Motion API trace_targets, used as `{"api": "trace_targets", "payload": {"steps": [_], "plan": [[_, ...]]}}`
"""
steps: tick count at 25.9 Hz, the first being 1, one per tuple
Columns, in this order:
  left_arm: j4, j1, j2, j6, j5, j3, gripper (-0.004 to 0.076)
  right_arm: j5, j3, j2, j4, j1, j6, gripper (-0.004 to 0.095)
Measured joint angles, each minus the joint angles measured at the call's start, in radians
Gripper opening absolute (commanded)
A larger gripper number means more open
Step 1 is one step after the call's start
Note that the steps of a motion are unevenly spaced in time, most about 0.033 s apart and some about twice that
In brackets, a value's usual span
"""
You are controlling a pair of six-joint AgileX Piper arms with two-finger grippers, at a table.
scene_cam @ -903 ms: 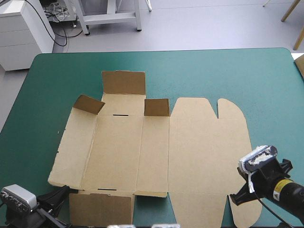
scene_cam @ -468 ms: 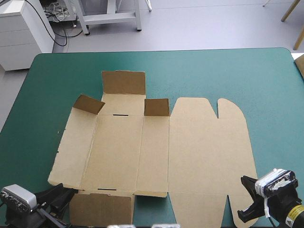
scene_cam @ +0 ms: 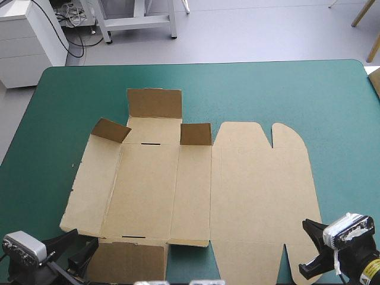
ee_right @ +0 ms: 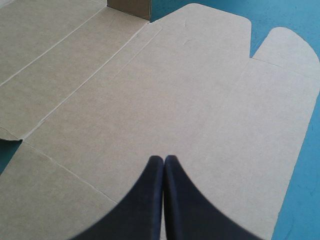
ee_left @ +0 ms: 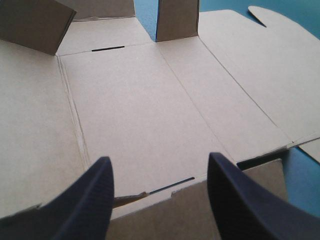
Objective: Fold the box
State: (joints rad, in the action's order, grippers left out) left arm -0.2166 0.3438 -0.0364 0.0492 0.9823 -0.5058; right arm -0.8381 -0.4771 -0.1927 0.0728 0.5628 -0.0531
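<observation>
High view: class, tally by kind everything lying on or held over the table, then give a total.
Brown box: 1
Grippers: 2 (left gripper, fingers open; right gripper, fingers shut)
Total: 3

left end effector (ee_left: 160, 161) — spread wide | right end effector (ee_right: 163, 162) — pressed to a point

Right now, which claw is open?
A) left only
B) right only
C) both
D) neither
A: the left claw stands spread wide with the box ahead of it, while the right claw is shut into one pointed arch.
</observation>
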Motion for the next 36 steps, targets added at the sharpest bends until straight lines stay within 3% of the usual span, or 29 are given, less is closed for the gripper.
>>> {"api": "trace_targets", "payload": {"steps": [10, 17, 22, 24, 31, 36], "plan": [[0.002, 0.000, -0.224, -0.005, 0.033, -0.056, 0.0385, 0.000, 0.000, 0.000, 0.000, 0.000, 0.000, -0.0021], [0.006, 0.000, -0.571, -0.049, 0.044, -0.268, 0.0385, 0.000, 0.000, 0.000, 0.000, 0.000, 0.000, -0.0021], [0.128, 0.000, -0.849, -0.068, 0.236, -0.484, 0.0386, 0.000, 0.000, 0.000, 0.000, 0.000, 0.000, -0.0022], [0.171, 0.000, -0.916, -0.076, 0.255, -0.532, 0.0386, 0.001, 0.000, 0.000, 0.000, 0.000, 0.000, -0.0021], [0.217, -0.005, -1.053, -0.066, 0.261, -0.636, 0.0387, 0.001, 0.000, 0.000, 0.000, 0.000, 0.000, -0.0021], [0.171, -0.112, -1.104, 0.010, 0.261, -0.643, 0.0387, 0.001, 0.000, 0.000, 0.000, 0.000, 0.000, -0.0021]]}}
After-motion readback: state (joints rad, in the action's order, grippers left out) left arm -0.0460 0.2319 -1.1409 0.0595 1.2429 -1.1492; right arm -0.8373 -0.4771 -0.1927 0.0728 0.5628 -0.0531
